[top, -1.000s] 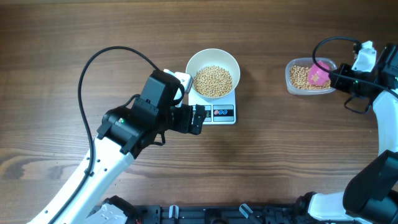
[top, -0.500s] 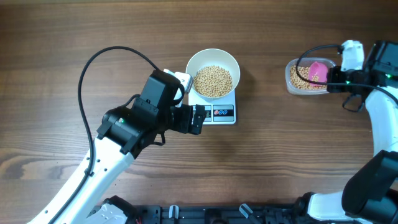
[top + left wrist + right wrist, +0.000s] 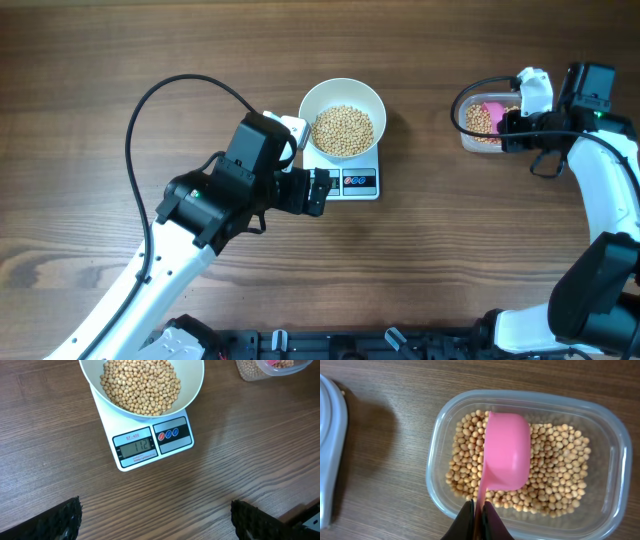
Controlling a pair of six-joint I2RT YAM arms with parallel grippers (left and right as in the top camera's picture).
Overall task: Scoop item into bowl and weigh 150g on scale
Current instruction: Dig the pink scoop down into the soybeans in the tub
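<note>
The white bowl [image 3: 308, 104] stands on the scale [image 3: 358, 183], heaped with beige beans [image 3: 344, 130]. In the left wrist view the scale's display [image 3: 136, 447] reads 112, below the bowl [image 3: 194, 389]. My left gripper [image 3: 320, 192] hovers just in front of the scale's left corner, open and empty, with its fingertips [image 3: 67, 519] wide apart over bare wood. My right gripper [image 3: 480, 516] is shut on the handle of a pink scoop [image 3: 506, 451]. The scoop's cup lies over the beans [image 3: 555, 477] in a clear plastic tub [image 3: 616, 460].
The clear tub [image 3: 466, 128] sits at the table's right, with my right arm [image 3: 600, 180] reaching in from that side. A black cable [image 3: 160, 95] loops over the left arm. A pale rounded edge [image 3: 327, 445] shows at the left of the right wrist view.
My right gripper has swung left over the tub, carrying the pink scoop toward the tub's left part. The left arm, bowl and scale have not moved.
</note>
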